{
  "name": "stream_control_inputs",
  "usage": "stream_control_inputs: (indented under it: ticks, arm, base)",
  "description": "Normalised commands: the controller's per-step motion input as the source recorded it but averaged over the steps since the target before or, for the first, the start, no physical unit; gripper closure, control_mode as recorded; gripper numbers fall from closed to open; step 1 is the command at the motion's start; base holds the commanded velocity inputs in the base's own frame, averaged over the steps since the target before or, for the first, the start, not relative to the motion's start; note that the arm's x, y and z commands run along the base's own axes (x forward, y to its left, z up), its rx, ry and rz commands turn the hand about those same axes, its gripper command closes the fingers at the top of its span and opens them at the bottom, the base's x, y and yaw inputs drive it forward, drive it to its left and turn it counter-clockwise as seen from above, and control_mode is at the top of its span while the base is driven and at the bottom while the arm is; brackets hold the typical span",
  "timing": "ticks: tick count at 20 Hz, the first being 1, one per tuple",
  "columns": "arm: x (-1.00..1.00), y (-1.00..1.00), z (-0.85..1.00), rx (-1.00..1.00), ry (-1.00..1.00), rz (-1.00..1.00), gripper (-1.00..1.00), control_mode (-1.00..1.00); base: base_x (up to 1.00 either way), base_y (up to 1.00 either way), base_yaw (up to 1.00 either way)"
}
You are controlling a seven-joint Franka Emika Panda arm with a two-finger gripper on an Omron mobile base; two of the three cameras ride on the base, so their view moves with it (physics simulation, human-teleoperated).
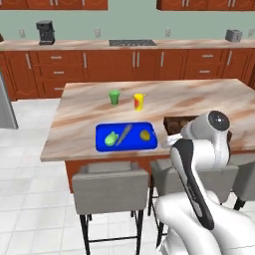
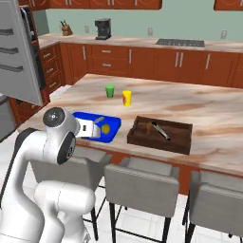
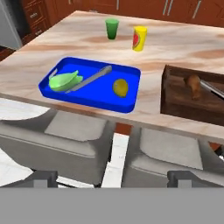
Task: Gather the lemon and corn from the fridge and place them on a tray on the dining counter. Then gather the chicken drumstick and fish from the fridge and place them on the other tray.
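A blue tray (image 3: 87, 103) lies on the dining counter (image 3: 183, 48). In it are the yellow lemon (image 3: 120, 87), the green-husked corn (image 3: 64, 81) and a slim grey thing (image 3: 89, 78) lying between them. To its right a dark brown tray (image 3: 192, 111) holds the chicken drumstick (image 3: 193, 84) and a slim grey fish (image 3: 214, 89). My gripper (image 3: 113, 179) hangs off the counter's front edge, above the stools, and faces both trays. It is open, with its fingertips (image 3: 43, 177) wide apart and nothing between them.
A green cup (image 3: 112, 28) and a yellow cup (image 3: 139, 38) stand farther back on the counter. Grey stools (image 3: 57, 140) line its near side under my hand. The fridge door (image 2: 19, 52) stands open at the far left.
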Motion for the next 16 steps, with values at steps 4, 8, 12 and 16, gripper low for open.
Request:
stream_control_inputs:
  ticks: [4,8,12,16]
  arm:
    - [0.0,0.0,0.0,0.0,0.0,0.0,-1.0,1.0]
    - [0.0,0.0,0.0,0.0,0.0,0.0,-1.0,1.0]
    - [0.0,0.0,0.0,0.0,0.0,0.0,-1.0,1.0]
    - [0.0,0.0,0.0,0.0,0.0,0.0,-1.0,1.0]
  base:
    - [0.02,1.0,0.0]
    - [0.04,1.0,0.0]
    - [0.08,1.0,0.0]
    - [0.17,1.0,0.0]
